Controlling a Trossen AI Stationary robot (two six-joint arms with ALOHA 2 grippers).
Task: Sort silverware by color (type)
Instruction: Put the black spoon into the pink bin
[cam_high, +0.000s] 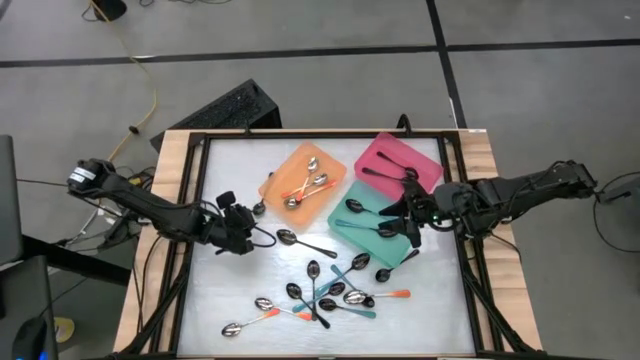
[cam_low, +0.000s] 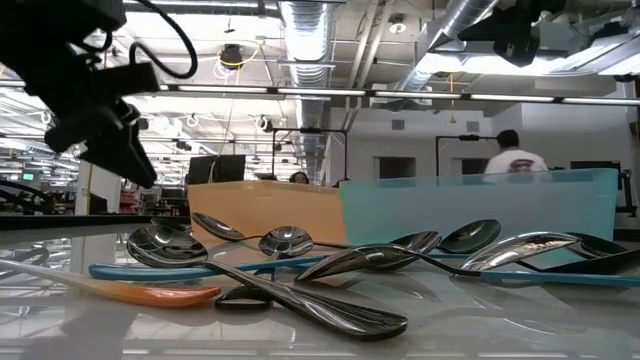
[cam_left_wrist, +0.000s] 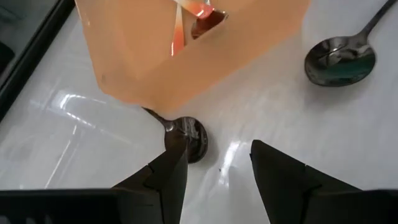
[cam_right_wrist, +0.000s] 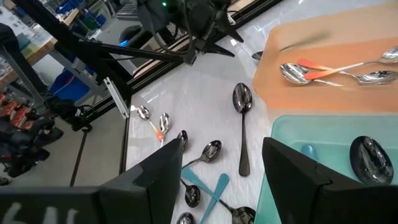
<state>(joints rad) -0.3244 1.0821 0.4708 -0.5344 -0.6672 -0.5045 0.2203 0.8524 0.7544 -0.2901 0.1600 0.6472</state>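
My left gripper (cam_high: 247, 237) hangs open above the table, just off the orange tray's (cam_high: 305, 180) near-left corner. A small dark spoon (cam_left_wrist: 189, 134) lies below its fingers (cam_left_wrist: 171, 177), handle running under the tray's corner. A black spoon (cam_high: 292, 238) lies just to its right. My right gripper (cam_high: 410, 228) stands open over the teal tray (cam_high: 345, 232), nothing between its fingers (cam_right_wrist: 165, 177). Orange-handled spoons (cam_high: 308, 185) lie in the orange tray, black ones (cam_high: 395, 172) in the pink tray (cam_high: 385, 150), and teal-handled ones (cam_high: 365, 218) in the teal tray.
A heap of mixed spoons (cam_high: 320, 295) lies near the table's front edge, more orange-handled ones (cam_high: 250, 320) at its left. A black frame (cam_high: 190, 230) borders the white table top. Bare table lies between the left gripper and the heap.
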